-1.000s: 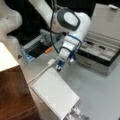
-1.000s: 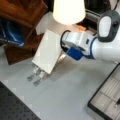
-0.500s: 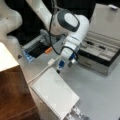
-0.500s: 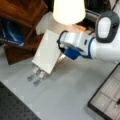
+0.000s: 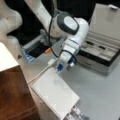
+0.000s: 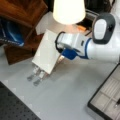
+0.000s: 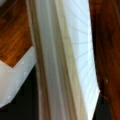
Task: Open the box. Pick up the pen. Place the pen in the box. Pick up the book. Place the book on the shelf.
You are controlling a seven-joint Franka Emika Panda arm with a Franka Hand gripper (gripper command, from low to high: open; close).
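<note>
Book (image 5: 53, 92), not yet shelved, lies just below the gripper (image 5: 63, 69), grip unclear; behind it the box (image 5: 100, 53) stands open.

- Both front views looked down steeply on the bench (image 5: 100, 90), from opposite sides, sharing the arm (image 6: 100, 47), book (image 5: 53, 93) and box (image 5: 100, 57).
- The wrist view sat almost against the book's edge (image 7: 55, 62).

White book (image 7: 75, 50) edge-on, close up, against dark reddish-brown shelf (image 7: 15, 37) wood.
</note>
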